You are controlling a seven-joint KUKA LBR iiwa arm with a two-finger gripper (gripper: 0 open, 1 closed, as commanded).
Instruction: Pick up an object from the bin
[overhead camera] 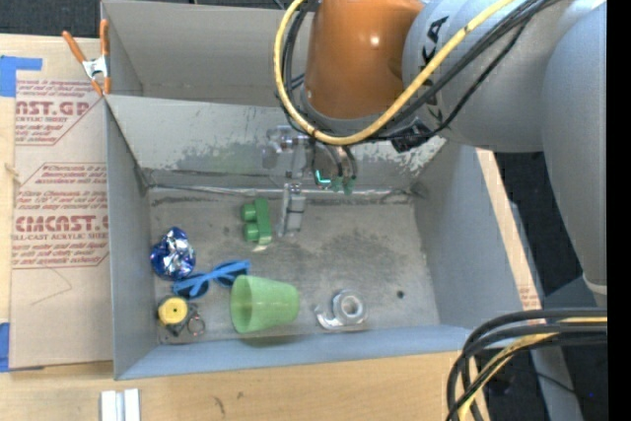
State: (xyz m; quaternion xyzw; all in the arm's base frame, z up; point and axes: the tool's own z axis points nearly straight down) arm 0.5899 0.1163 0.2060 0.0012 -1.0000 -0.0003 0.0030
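My gripper point(293, 215) hangs low over the middle of the bin, under the orange wrist cover, close to the floor. Just left of it lies a small dark-green block point(258, 222), beside the gripper and within a short gap of it. Whether they touch I cannot tell. Nothing shows held in the gripper. A light-green plastic cup point(263, 303) lies on its side nearer the front wall, below the gripper.
A blue glasses-like piece point(212, 277) lies left of the cup. A blue-and-white crumpled ball point(173, 253) and a yellow disc point(172, 312) sit in the front left corner. A silvery ring-shaped piece point(342, 310) rests at the front centre.
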